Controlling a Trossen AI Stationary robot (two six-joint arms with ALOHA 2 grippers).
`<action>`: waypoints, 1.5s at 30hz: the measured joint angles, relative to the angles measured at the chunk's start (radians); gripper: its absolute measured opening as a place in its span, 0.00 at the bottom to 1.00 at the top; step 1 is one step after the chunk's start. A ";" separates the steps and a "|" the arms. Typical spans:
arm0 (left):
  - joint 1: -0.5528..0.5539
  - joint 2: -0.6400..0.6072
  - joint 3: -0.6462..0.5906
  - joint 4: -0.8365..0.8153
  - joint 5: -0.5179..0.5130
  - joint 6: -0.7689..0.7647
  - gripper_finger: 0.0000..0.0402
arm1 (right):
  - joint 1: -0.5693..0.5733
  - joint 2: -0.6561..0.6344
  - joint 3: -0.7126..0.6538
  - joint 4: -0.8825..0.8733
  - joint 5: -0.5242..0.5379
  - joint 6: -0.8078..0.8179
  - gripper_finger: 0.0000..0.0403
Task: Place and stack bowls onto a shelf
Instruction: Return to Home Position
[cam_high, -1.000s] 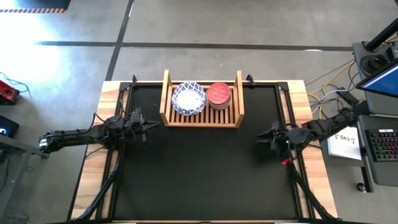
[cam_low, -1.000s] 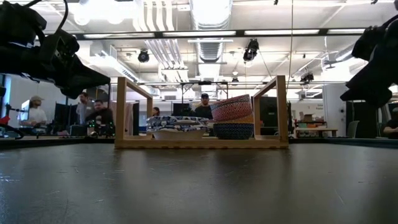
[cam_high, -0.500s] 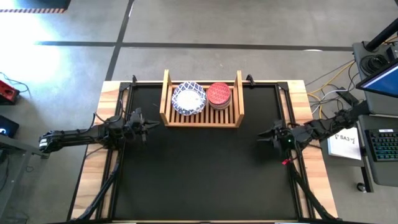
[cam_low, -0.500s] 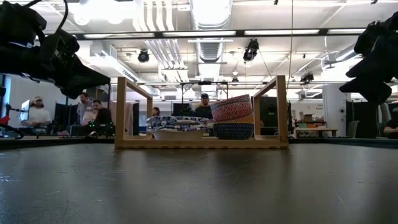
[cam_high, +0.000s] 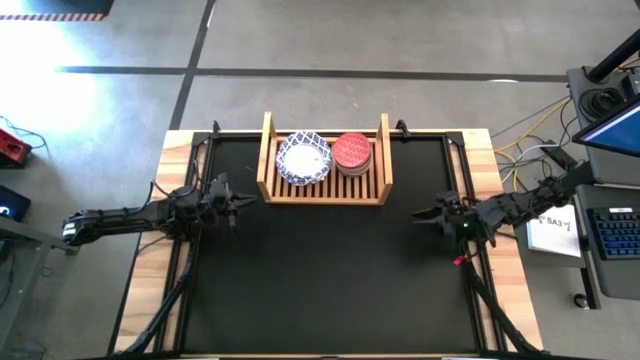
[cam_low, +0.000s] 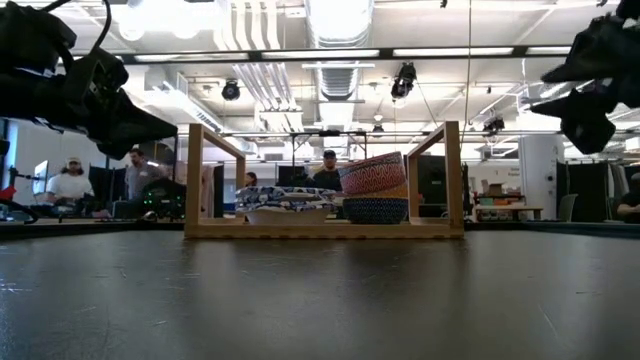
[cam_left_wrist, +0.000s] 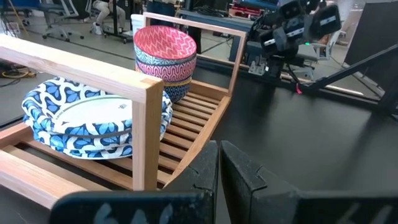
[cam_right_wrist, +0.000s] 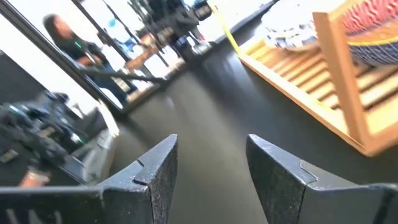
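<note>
though the left gripper (cam_left_wrist: 219, 147) is seen closed and the right gripper (cam_right_wrist: 211, 140) spread, both empty, the bowls (cam_high: 303, 158) at twelve o'clock are judged brittle, best taken by rims.

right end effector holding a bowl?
No, the right end effector is open with nothing in the gap, and it hangs off to the side of the shelf.

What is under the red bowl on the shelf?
The red bowl sits nested on other small bowls; a blue patterned bowl is lowest, on the shelf slats. Their insides are covered, so the count is unclear.
</note>
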 joint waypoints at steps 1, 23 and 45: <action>0.000 0.000 0.002 -0.003 -0.002 0.000 0.00 | 0.000 0.000 -0.009 0.036 0.000 0.000 0.44; 0.000 0.005 0.016 0.003 -0.002 0.000 0.00 | 0.000 0.009 -0.151 0.472 0.000 0.000 0.44; 0.063 -0.129 -0.004 0.008 0.003 0.000 0.00 | -0.178 0.000 -0.152 0.469 -0.001 0.000 0.44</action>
